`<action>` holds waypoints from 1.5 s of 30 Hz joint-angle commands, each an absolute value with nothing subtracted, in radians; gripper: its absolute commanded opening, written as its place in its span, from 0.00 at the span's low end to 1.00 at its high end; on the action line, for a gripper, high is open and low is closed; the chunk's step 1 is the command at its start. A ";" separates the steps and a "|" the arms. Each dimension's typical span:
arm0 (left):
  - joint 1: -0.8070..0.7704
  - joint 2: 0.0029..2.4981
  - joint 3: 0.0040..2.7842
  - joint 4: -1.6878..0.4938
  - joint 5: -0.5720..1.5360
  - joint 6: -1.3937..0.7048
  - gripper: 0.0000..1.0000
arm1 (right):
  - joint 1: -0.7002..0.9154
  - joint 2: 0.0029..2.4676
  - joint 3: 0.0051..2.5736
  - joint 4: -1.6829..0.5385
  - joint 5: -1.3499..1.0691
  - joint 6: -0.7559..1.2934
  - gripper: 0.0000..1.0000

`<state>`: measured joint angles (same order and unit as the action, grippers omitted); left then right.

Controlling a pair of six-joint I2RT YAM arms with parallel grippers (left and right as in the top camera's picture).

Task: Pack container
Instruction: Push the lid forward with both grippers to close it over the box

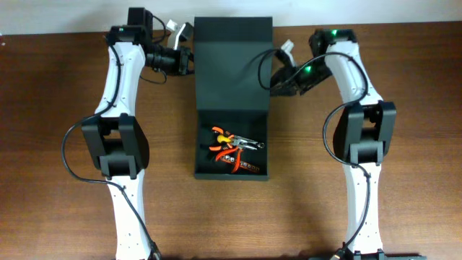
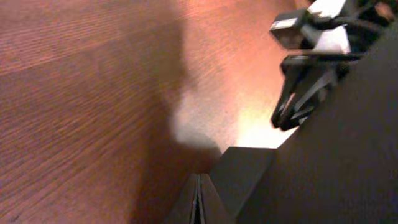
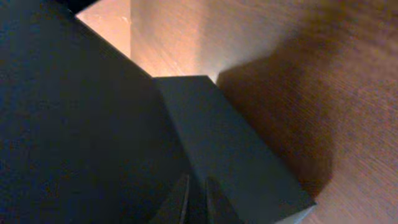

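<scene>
The container [image 1: 231, 175] lies between the two arms, its long axis running away from the robot and its lid [image 1: 232, 65] laid open on its far side. Closing it likely turns on that lid. The left gripper [image 1: 190, 60] sits at the lid's left edge, jaws fully closed. The right gripper [image 1: 275, 78] is at the lid's right edge, jaws nearly closed, apparently pushing it. Orange-handled tools [image 1: 232, 148] lie inside the container, and nothing blocks the lid's swing.

Inside the container [image 1: 231, 174], the orange-handled tools [image 1: 231, 148] are lying too small to tell apart (only handles are showing clearly). Both wrist views are cutting its lid [image 3: 74, 124] off at their edges, and the right gripper's [image 3: 196, 193] blurred fingertips are merging with it.
</scene>
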<state>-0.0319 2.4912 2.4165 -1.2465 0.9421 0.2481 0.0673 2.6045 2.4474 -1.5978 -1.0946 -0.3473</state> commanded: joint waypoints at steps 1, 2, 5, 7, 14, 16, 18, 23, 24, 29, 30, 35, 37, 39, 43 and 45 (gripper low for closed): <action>-0.056 2.487 2.487 -1.309 0.951 0.294 0.02 | 0.084 2.594 2.603 -1.694 -1.032 -0.415 0.08; -0.059 2.487 2.499 -1.338 0.949 0.307 0.02 | 0.084 2.593 2.630 -1.699 -0.999 -0.383 0.07; -0.064 2.487 2.547 -1.463 0.939 0.374 0.02 | 0.084 2.559 2.648 -1.699 -0.971 -0.350 0.07; -0.066 2.487 2.584 -1.565 0.899 0.427 0.02 | 0.084 2.534 2.648 -1.699 -0.965 -0.332 0.07; -0.070 2.449 2.638 -1.688 0.786 0.466 0.02 | 0.085 2.461 2.647 -1.699 -0.929 -0.273 0.07; -0.072 2.424 2.638 -1.688 0.772 0.466 0.02 | 0.085 2.440 2.647 -1.699 -0.929 -0.266 0.07; -0.073 2.395 2.638 -1.688 0.746 0.465 0.02 | 0.085 2.417 2.647 -1.699 -0.926 -0.257 0.07; -0.094 2.333 2.638 -1.688 0.633 0.434 0.02 | 0.093 2.358 2.647 -1.699 -0.822 -0.203 0.07; -0.104 2.321 2.637 -1.688 0.608 0.427 0.02 | 0.098 2.347 2.647 -1.699 -0.805 -0.200 0.08; -0.156 2.273 2.632 -1.688 0.578 0.392 0.02 | 0.127 2.295 2.632 -1.699 -0.780 -0.160 0.08; -0.167 2.263 2.630 -1.688 0.579 0.383 0.02 | 0.134 2.284 2.624 -1.699 -0.761 -0.141 0.08; -0.226 2.195 2.565 -1.688 0.555 0.325 0.02 | 0.176 2.207 2.507 -1.699 -0.724 -0.115 0.09; -0.246 2.156 2.505 -1.688 0.490 0.313 0.02 | 0.190 2.170 2.440 -1.699 -0.641 -0.096 0.08; -0.261 2.117 2.439 -1.688 0.431 0.314 0.02 | 0.196 2.138 2.372 -1.699 -0.563 -0.095 0.08; -0.272 2.054 2.312 -1.688 0.368 0.315 0.02 | 0.196 2.094 2.271 -1.699 -0.492 -0.096 0.07; -0.271 2.044 2.274 -1.688 0.342 0.315 0.02 | 0.196 2.081 2.241 -1.699 -0.440 -0.096 0.07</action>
<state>-0.2787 2.0827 2.3249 -1.6878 0.4206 0.3298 0.1955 2.1296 2.2787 -1.6932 -0.5545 -0.1043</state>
